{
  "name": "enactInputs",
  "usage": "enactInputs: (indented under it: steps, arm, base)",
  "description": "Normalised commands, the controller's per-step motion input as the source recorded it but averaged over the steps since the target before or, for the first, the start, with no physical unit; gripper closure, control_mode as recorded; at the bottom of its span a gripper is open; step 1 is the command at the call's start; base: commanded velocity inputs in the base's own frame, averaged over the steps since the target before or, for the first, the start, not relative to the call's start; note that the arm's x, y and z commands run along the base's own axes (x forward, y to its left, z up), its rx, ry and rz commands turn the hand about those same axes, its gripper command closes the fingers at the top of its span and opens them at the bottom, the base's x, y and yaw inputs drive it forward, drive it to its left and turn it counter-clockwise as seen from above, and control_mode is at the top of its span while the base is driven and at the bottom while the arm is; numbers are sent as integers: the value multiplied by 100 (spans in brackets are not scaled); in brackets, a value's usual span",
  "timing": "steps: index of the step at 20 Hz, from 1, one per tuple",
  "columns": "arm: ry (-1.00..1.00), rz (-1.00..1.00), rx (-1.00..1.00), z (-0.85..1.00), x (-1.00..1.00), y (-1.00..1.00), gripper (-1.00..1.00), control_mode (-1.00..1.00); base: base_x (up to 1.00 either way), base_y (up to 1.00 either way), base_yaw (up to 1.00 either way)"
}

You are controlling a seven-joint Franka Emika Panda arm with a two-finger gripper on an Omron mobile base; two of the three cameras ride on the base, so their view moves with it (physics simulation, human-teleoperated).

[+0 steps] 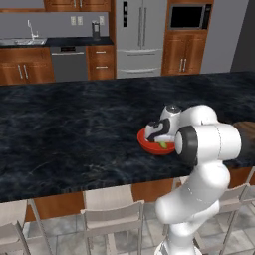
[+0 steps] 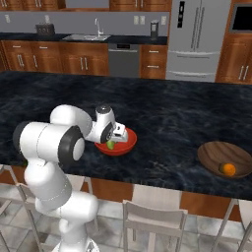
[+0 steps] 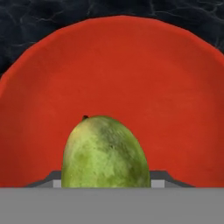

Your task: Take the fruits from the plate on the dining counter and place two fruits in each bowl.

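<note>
The glossy red bowl point(image 1: 145, 140) point(image 2: 129, 141) point(image 3: 113, 65) rests near the front edge of the black dining counter point(image 1: 74, 124) point(image 2: 187, 113). My gripper point(image 1: 163, 141) point(image 2: 112, 141) point(image 3: 105, 180) hangs low over the bowl, shut on the green oblong fruit point(image 1: 163, 145) point(image 2: 111, 145) point(image 3: 105, 153), which is inside the bowl's rim. The fruit sits between the fingertips in the hand view. To the right stands the brown wooden bowl point(image 2: 221, 153) point(image 1: 247, 130), and the orange ball point(image 2: 228, 169) lies in it. The plate and the other fruits are out of view.
Pale chairs point(image 1: 112, 219) point(image 2: 152, 219) line the near side of the counter below its edge. Across the room are wooden cabinets, a sink point(image 2: 91, 37), a dishwasher and a steel fridge point(image 1: 140, 37). Bare counter stretches left of the red bowl and behind it.
</note>
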Motion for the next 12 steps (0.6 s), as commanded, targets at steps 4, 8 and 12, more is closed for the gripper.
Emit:
enactInputs:
  steps: [4,8,12]
  arm:
    - [0,0,0,-36,26,0,100,-100]
    - [0,0,0,-34,17,0,-100,-100]
    - [0,0,0,2,1,0,-100,-100]
  base:
    - [0,0,0]
    - [0,0,0]
    - [0,0,0]
